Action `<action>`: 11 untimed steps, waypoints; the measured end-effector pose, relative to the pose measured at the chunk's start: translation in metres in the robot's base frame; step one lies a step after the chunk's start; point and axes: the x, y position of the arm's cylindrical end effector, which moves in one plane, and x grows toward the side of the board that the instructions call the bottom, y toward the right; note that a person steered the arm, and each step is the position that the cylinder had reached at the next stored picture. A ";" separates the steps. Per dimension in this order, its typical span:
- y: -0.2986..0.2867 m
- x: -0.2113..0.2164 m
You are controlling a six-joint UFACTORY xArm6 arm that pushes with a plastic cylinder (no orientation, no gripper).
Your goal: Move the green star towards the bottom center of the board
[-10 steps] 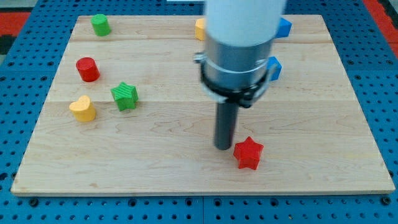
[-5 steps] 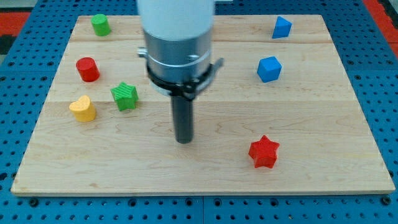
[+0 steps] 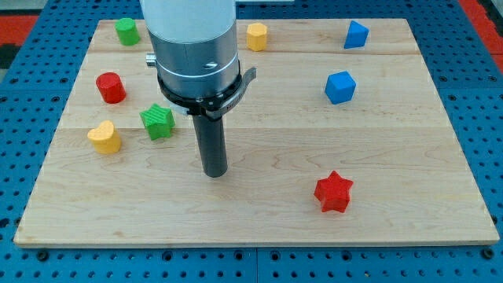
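The green star lies on the wooden board at the view's left, clear of the arm's body. My tip rests on the board to the right of the star and a little below it, about a block's width away and not touching it. The rod rises into the wide grey and white arm body, which hides part of the board above it.
A yellow heart lies left of the star. A red cylinder and a green cylinder sit above it. A yellow block is at top centre. Blue blocks sit at the right. A red star lies at bottom right.
My tip has slid left from beside the red star to just right of the green star. The red star was nudged slightly right early on. The green star has not moved.
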 end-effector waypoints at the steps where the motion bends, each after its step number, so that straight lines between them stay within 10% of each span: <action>1: 0.000 0.000; 5: -0.131 -0.063; 8: -0.080 -0.152; 11: -0.162 -0.146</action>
